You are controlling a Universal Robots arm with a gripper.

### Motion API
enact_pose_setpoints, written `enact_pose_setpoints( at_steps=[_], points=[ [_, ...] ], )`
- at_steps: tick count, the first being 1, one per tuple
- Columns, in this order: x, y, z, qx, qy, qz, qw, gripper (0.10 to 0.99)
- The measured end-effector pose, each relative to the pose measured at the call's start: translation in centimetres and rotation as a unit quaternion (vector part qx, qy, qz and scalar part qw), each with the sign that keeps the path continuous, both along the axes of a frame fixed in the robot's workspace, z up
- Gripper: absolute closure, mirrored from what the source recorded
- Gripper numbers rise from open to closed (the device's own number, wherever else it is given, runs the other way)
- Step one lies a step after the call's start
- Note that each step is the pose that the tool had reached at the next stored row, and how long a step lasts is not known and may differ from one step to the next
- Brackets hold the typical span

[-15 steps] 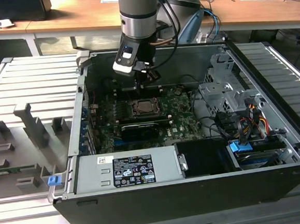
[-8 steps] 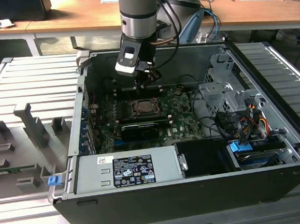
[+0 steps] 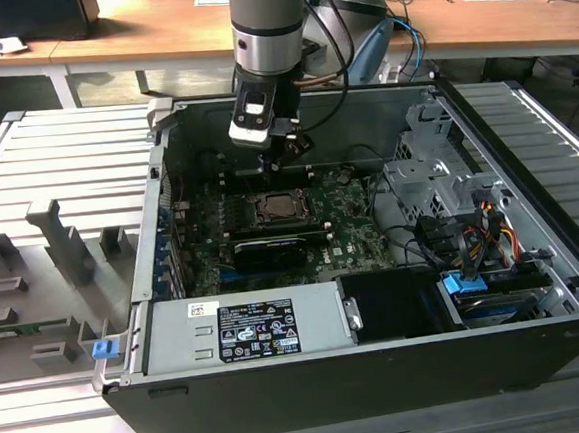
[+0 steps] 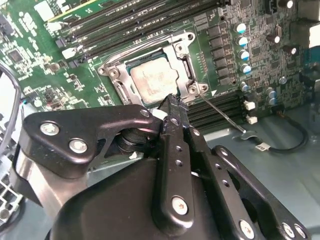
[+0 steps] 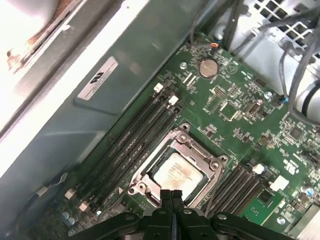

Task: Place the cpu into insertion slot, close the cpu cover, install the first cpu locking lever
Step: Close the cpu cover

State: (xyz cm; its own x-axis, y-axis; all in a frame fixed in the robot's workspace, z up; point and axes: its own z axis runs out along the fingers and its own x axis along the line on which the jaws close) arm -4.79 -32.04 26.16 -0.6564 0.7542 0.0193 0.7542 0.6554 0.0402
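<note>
The cpu lies flat in the insertion slot on the green board, tan-silver face up. The cpu cover, a silvery frame, lies down around it, and the chip shows through its window. A thin locking lever sticks out from the socket's corner across the board. My gripper is shut with nothing between its fingers, its tips just above the socket edge nearest that lever. In the first wrist view the shut gripper hangs over the cover beside the cpu. In the exterior view the gripper is above the socket.
Long black memory slots run on both sides of the socket. A black card lies in front of it in the exterior view. The case wall is close behind, and a drive cage with cables fills the exterior view's right.
</note>
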Motion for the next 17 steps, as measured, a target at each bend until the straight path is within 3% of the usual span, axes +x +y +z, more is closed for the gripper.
enact_pose_setpoints(
  at_steps=[7,17],
  points=[
    [0.0,0.0,0.0,0.0,0.0,0.067,0.9977,0.98],
    [0.0,0.0,0.0,0.0,0.0,0.129,0.9916,0.98]
  ],
)
